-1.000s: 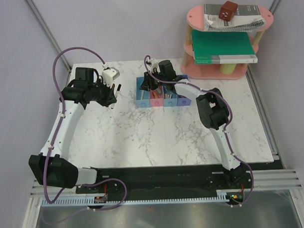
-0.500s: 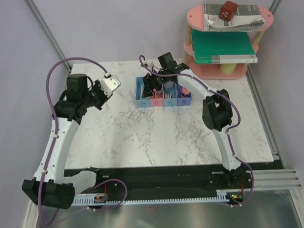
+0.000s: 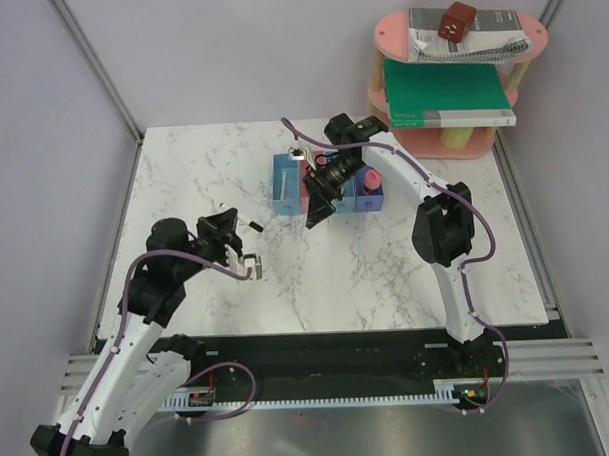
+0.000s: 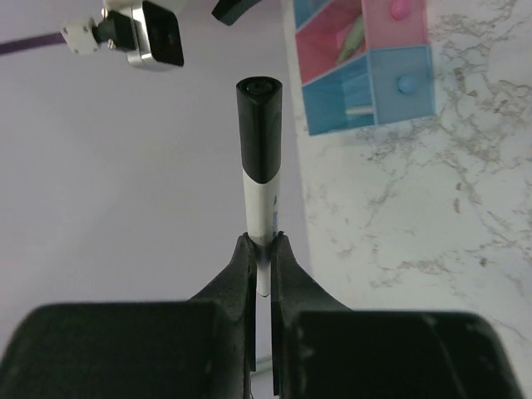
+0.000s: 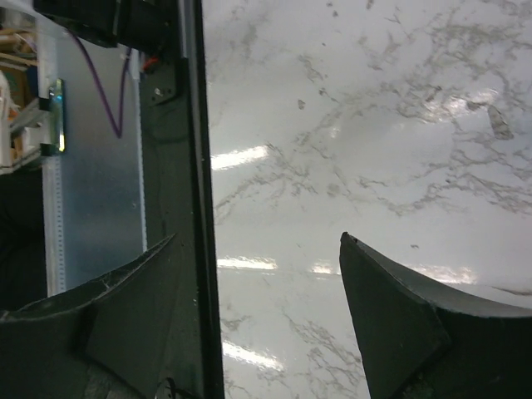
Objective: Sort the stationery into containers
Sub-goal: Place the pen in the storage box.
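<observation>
Left claw (image 4: 262, 243), arm folded low, pinches the black pen (image 4: 259, 125); right claw (image 5: 259, 239) gapes wide by the bins (image 3: 283, 186).

We see the bin row (image 3: 286, 184) at back-centre of the table (image 3: 386, 275), shelf (image 3: 432, 149) at the back-right corner. Book (image 3: 445, 93) on its lower tier, newspaper (image 3: 468, 47) on top. Right gripper (image 3: 317, 210) just before the bins; left gripper (image 4: 262, 245), pen (image 4: 260, 141) in it, front-left.
</observation>
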{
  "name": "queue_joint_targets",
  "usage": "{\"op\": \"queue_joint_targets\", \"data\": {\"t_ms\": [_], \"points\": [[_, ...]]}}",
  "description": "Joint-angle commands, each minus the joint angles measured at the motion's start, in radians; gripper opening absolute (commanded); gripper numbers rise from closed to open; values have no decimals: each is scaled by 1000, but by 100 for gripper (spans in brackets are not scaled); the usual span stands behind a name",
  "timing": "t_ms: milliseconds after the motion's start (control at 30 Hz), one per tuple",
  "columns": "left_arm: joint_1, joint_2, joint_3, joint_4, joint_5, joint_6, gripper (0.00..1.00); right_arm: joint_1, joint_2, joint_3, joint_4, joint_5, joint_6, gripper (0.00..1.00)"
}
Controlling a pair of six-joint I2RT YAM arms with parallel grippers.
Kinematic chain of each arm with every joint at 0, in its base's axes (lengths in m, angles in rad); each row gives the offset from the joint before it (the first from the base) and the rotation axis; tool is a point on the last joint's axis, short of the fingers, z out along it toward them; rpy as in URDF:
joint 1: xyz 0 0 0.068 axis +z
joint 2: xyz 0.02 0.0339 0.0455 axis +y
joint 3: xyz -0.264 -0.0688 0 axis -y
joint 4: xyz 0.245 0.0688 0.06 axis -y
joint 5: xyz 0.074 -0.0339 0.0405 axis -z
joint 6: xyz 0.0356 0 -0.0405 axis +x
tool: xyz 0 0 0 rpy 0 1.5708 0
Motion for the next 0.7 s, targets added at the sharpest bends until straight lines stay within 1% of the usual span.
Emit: {"op": "queue_joint_targets", "data": {"t_ms": [0,67,100,167,200,233,333,467,600,667], "points": [[-41,-42,-111,312,60,288,2,2,-77,-1,-143,-236,7,84],[-62,-52,-184,386,76,351,2,13,-92,-21,-132,-296,20,84],[-69,-54,-212,474,83,368,2,19,-98,-46,-120,-346,46,85],[-98,-53,-275,547,105,406,2,50,-106,-69,-59,-385,105,85],[-112,-48,-291,612,108,415,2,62,-106,-73,-43,-399,144,84],[-124,-42,-315,640,108,431,2,71,-106,-72,-31,-425,154,84],[-187,1,-340,760,83,449,2,96,-89,-41,-22,-469,168,85],[-271,85,-334,883,11,445,2,108,-46,-6,-22,-517,166,83],[-308,167,-306,955,-33,449,2,110,-23,2,-22,-523,166,75],[-313,176,-302,975,-44,449,2,108,-31,-9,-22,-526,162,72]]}}
